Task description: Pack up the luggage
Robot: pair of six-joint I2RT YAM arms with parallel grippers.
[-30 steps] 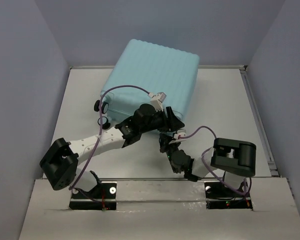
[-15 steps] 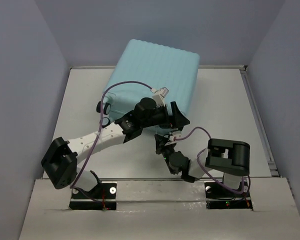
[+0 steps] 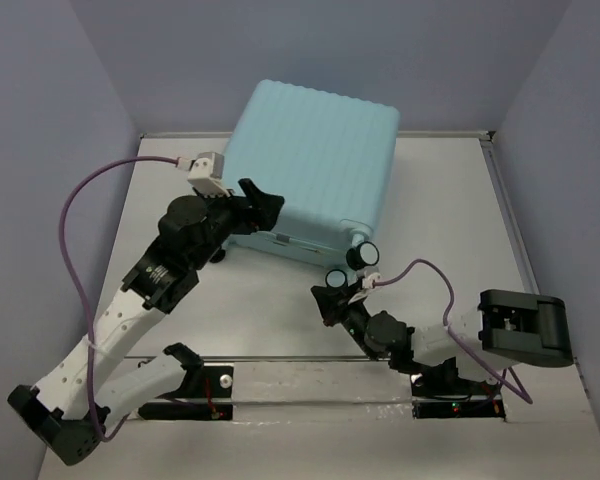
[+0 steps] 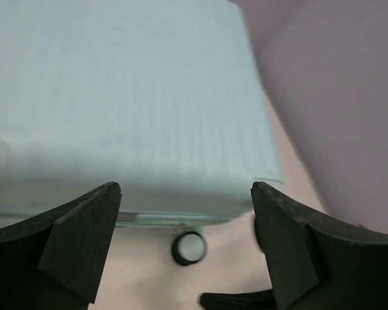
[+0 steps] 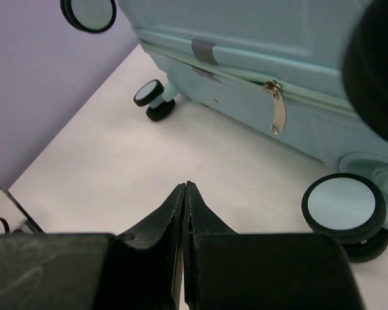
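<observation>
Luggage [image 3: 310, 170]: pale aqua ribbed hard-shell, zipped shut, flat on table [image 3: 430, 200] far side, wheels [image 3: 364, 254] toward near edge.

luggage [image 4: 129, 97] blurred, cut off at top and left.

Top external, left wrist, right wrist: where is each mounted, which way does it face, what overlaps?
Top external: fixed above and behind the bases, looking down on the table; shows the luggage, both arms, the left gripper and the right gripper.
Left wrist: on the left arm, facing the luggage shell between its open fingers; one wheel below.
Right wrist: low over the table, facing the luggage's zippered side past its shut fingers; zipper pull, wheels.
Shared: all three see the luggage.
</observation>
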